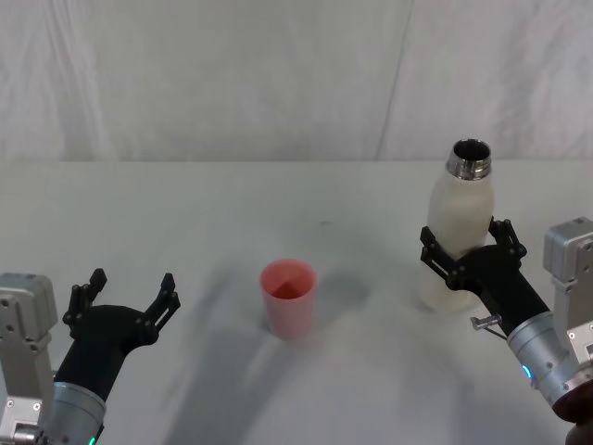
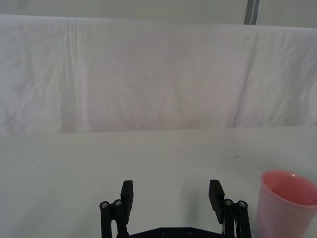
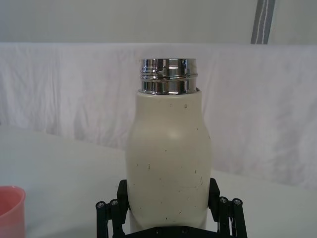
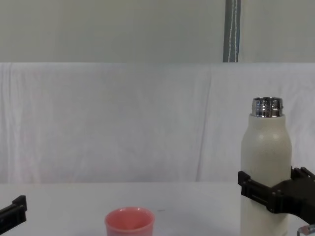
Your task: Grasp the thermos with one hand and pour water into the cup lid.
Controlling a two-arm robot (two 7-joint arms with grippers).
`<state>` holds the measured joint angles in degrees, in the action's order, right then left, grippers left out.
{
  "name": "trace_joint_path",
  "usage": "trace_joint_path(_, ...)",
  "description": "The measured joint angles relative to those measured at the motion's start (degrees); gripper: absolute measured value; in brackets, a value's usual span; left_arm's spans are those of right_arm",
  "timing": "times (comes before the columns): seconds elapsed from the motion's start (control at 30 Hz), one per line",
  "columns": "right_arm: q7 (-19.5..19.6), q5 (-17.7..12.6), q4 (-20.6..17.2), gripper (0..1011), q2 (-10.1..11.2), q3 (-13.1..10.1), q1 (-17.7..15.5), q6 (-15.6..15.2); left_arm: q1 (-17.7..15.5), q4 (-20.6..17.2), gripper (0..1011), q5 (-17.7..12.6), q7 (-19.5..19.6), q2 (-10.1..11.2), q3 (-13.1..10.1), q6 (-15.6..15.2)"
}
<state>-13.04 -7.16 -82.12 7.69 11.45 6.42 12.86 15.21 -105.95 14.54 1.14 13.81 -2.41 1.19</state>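
Upright on the white table [image 1: 185,213], on the robot's right side: the thermos [image 1: 459,236], cream-white, cap off, steel neck bare and open at the top. Same bottle from close up in the right wrist view [image 3: 168,158] and from the side in the chest view [image 4: 265,162]. Clasped around its lower body by the right gripper [image 1: 468,255], one black finger pressed against each flank; fingers [image 3: 214,193] spread just as wide as the bottle and flush with its wall. Base of the bottle seemingly on the tabletop, though partly hidden by the gripper, so hard to say for certain. From the chest view, right gripper [image 4: 270,191] wrapped about the bottle below mid-height.

Near the middle of the table, left of the bottle and well apart from it: the pink cup lid [image 1: 289,297], standing mouth up. Also seen low in the chest view [image 4: 129,223], at the edge of the left wrist view [image 2: 287,203], and as a pink sliver in the right wrist view [image 3: 11,210].

On the robot's left, low over the table: the left gripper [image 1: 125,297], fingers wide apart, holding nothing, well clear of the cup. Open fingers [image 2: 127,196] pointed across bare tabletop towards the white cloth backdrop [image 2: 148,74].
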Motion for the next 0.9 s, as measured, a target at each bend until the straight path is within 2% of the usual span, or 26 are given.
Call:
trace_joint_path(0.43, 0.37, -0.41, 0.2, 959, -0.5, -0.16, -0.74, -0.14, 0.0, 0.0, 1001, 0.0, 0.0, 0.0, 0.0, 0.0)
trace_joint_path(0.9, 0.05, -0.85, 1.56, 959, -0.96, -0.11, -0.73, 1.92, 0.0, 0.0, 1001, 0.0, 0.0, 0.0, 0.0, 0.0)
